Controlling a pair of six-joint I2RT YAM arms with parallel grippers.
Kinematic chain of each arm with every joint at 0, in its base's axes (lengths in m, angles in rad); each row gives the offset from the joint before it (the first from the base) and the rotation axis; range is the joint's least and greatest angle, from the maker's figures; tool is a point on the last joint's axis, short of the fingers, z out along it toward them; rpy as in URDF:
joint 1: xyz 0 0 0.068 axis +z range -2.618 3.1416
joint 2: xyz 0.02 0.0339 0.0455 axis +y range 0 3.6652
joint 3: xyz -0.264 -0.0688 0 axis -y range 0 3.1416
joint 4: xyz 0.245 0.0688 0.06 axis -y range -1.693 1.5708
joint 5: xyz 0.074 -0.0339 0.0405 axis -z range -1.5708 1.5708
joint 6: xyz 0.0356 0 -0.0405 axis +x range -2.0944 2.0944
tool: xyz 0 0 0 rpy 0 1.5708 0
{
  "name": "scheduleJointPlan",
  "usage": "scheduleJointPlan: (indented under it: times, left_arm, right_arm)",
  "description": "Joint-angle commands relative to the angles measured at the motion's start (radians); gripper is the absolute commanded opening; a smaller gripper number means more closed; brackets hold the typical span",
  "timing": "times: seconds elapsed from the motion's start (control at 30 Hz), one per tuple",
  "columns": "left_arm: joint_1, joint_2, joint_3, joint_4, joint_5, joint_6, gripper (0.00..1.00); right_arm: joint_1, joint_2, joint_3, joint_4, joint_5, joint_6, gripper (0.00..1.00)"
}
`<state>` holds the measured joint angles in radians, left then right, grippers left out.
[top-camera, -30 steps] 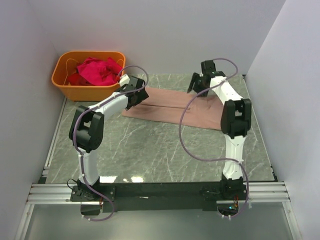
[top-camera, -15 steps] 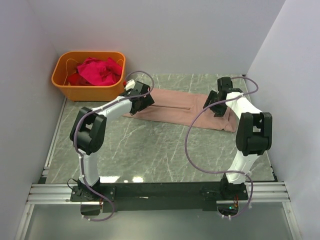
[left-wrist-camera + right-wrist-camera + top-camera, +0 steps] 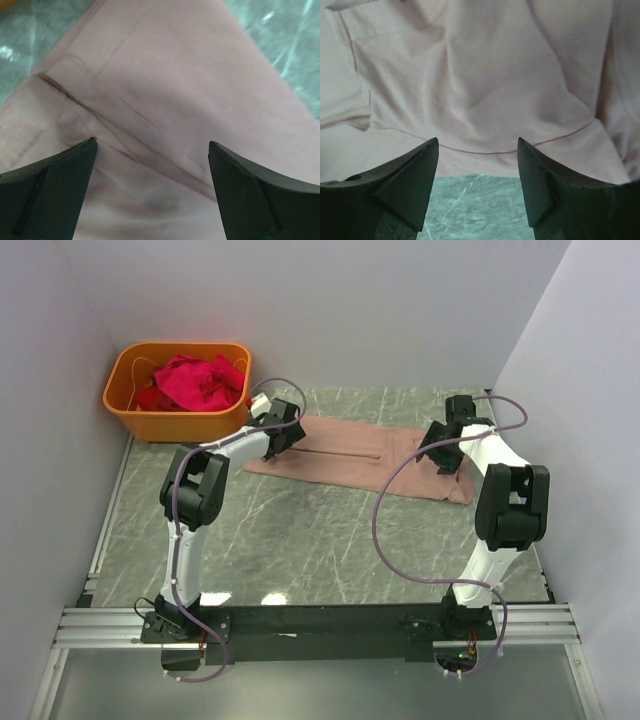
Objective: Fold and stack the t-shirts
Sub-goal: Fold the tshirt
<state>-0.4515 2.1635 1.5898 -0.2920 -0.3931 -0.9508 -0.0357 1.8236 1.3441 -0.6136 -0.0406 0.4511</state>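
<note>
A dusty pink-tan t-shirt lies folded lengthwise in a long strip across the back of the marble table. Its print is hidden. My left gripper is open over the strip's left end, close above the cloth, holding nothing. My right gripper is open over the strip's right end, above the shirt's hem edge, holding nothing. Bright magenta and red t-shirts lie heaped in the orange tub.
The orange tub stands at the back left corner. White walls close in the table at the back, left and right. Green marble lies in front of the shirt. Purple cables loop from both arms.
Both grippers have come down over the ends of the pink-tan strip. The left gripper moved only a little; the right gripper swung right and forward. The strip's right end stayed in place.
</note>
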Motion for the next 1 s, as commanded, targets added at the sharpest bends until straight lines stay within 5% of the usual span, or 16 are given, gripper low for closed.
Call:
scheduleJointPlan:
  times: [0.0,0.33,0.53,0.63,0.8,0.97]
  left_arm:
    - [0.004,0.009,0.015,0.120,-0.013,0.026,0.99]
    - [0.001,0.073,0.076,-0.083,0.042,-0.003,0.99]
    - [-0.070,-0.149,-0.207,-0.255,0.088,-0.081,0.99]
    - [-0.160,-0.290,-0.393,-0.305,0.167,-0.111,1.00]
    - [-0.358,-0.477,-0.664,-0.218,0.617,-0.106,0.99]
    - [-0.484,-0.613,-0.641,-0.228,0.691,-0.086,0.99]
  right_arm:
    - [-0.006,0.009,0.007,0.028,0.016,-0.011,0.71]
    - [-0.007,0.104,0.055,-0.038,0.062,-0.006,0.71]
    - [-0.007,0.203,0.159,-0.098,0.045,-0.009,0.71]
    - [0.006,0.282,0.277,-0.113,-0.028,-0.058,0.71]
    - [0.112,0.431,0.519,-0.219,-0.091,-0.155,0.71]
    - [0.229,0.539,0.751,-0.261,-0.136,-0.267,0.71]
